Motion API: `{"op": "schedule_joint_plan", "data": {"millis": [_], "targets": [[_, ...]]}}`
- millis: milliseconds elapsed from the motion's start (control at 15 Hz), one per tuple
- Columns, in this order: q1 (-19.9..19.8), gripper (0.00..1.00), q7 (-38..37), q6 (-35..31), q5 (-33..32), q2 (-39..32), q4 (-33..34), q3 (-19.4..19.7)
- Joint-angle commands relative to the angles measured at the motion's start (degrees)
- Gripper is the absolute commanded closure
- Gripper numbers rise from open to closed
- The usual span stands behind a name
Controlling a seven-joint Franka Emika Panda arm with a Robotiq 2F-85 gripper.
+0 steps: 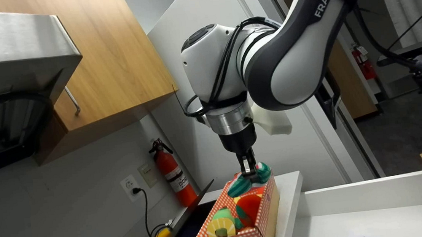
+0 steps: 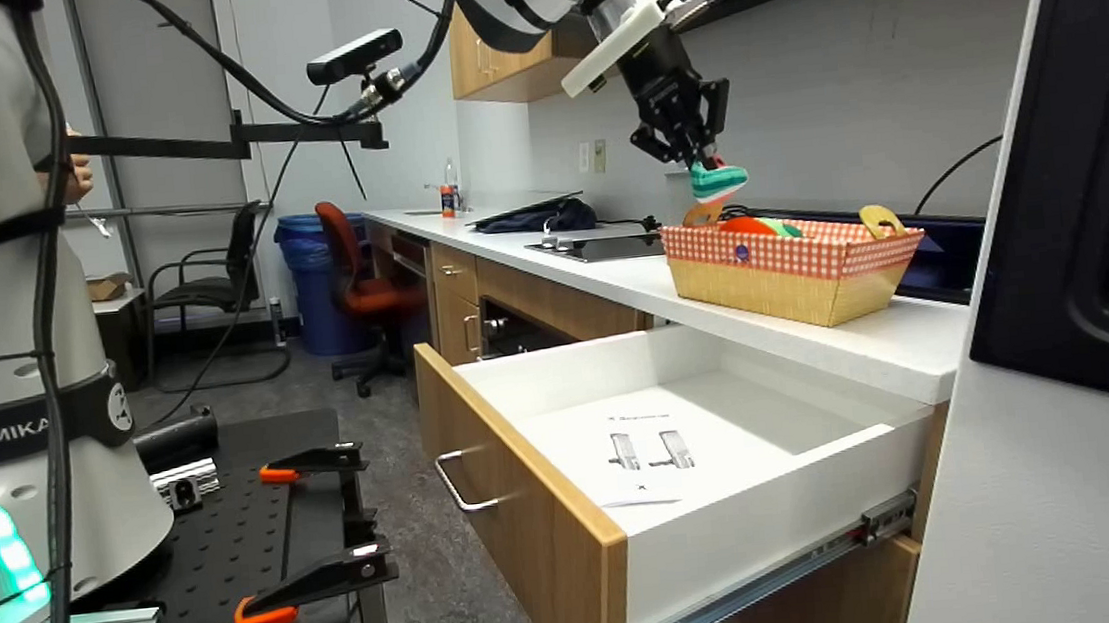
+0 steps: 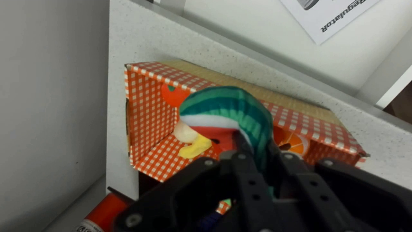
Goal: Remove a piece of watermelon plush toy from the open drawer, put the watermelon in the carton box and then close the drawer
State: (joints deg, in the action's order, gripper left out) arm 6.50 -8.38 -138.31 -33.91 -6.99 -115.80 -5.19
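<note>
Watermelon plush toy (image 3: 225,104) pinched in gripper (image 3: 256,143), jaws nearly together, held above one end of carton box (image 2: 763,283). If released too near edge, plush may be caught on rim, or tipped onto bench (image 3: 148,38) by other toys (image 1: 221,228) inside. Drawer (image 2: 538,524) not yet closed.

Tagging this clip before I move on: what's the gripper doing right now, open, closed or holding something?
Gripper: closed on the watermelon plush toy, holding it above the carton box.
</note>
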Motion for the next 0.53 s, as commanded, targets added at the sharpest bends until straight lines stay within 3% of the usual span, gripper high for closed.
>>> {"op": "schedule_joint_plan", "data": {"millis": [0, 467], "targets": [[1.25, 0.96, -7.56, -1.14, -7.47, -3.07, 3.19, 1.56], [1.33, 0.96, -13.73, -1.1, -13.81, -7.66, 6.52, 2.7]]}}
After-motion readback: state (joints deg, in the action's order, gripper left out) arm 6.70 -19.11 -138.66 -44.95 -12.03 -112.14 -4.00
